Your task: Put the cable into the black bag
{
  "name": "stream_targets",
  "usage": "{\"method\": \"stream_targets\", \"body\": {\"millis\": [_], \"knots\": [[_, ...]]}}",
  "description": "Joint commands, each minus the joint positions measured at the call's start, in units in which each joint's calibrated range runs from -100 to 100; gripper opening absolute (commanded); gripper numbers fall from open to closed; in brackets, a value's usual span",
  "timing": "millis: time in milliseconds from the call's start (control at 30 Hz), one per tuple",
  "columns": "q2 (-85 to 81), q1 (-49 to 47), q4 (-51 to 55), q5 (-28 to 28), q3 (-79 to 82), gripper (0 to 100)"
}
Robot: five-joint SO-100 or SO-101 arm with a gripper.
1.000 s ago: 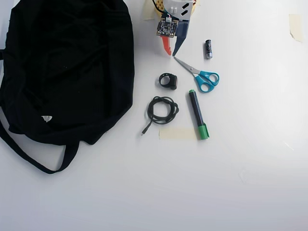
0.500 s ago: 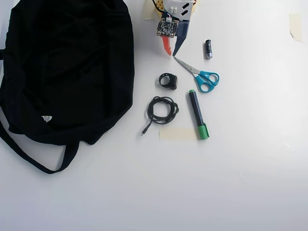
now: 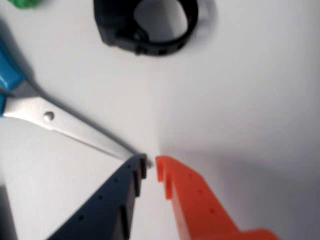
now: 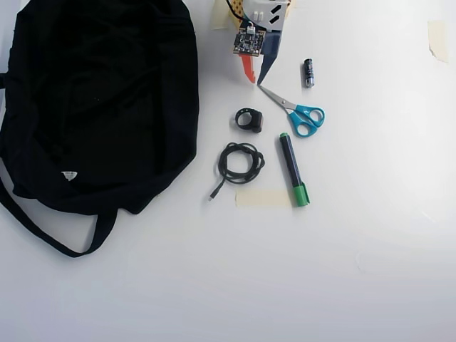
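The black cable (image 4: 240,162) lies coiled on the white table, one end trailing toward the lower left; it is out of the wrist view. The black bag (image 4: 100,100) lies flat and fills the upper left of the overhead view, about a hand's width left of the cable. My gripper (image 4: 255,81) is at the top centre, well above the cable in the picture and apart from it. In the wrist view the gripper (image 3: 151,164) has a dark blue finger (image 3: 115,200) and an orange finger (image 3: 195,200), tips almost together with nothing between them.
A black watch-like band (image 4: 249,119) (image 3: 150,25) lies between gripper and cable. Blue-handled scissors (image 4: 296,110) (image 3: 55,117) point at the gripper's tips. A green-capped marker (image 4: 293,169), a small battery (image 4: 308,73) and a tape strip (image 4: 262,198) lie to the right and below.
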Motion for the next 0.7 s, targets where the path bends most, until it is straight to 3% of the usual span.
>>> {"method": "stream_targets", "body": {"millis": [0, 200, 367, 667], "knots": [[7.30, -0.33, -5.61, -0.09, -9.09, 2], [24.23, -2.58, -14.65, -0.15, -24.18, 2], [37.59, -4.07, -30.50, -0.15, -34.15, 2], [55.35, -4.30, -41.36, -0.09, -48.26, 2]]}}
